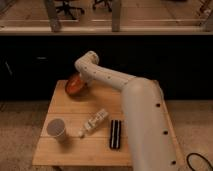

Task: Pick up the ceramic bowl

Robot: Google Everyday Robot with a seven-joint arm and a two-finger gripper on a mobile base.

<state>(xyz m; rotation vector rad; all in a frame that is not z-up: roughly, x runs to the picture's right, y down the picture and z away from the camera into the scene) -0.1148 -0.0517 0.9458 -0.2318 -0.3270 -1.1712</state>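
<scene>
Gripper [79,86] sitting at far-left table corner, fingers clamping tilted round glossy orange-brown ceramic bowl [73,86]; white paper cup [57,129] standing well apart.

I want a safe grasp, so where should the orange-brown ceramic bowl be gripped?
Grip the glossy orange-brown ceramic bowl by its thin darker rim, coming from above on the side nearest the arm. It is shallow and wide, so only the edge fits. The pincer is at the bowl's right edge, at the wooden table's far-left corner.

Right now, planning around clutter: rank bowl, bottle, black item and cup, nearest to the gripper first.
The gripper sits at the table's far-left edge.
1. Glossy orange-brown ceramic bowl, at the gripper.
2. Clear plastic bottle, centre.
3. White paper cup, front-left, and flat black ridged item, front-right: too close to call.
</scene>
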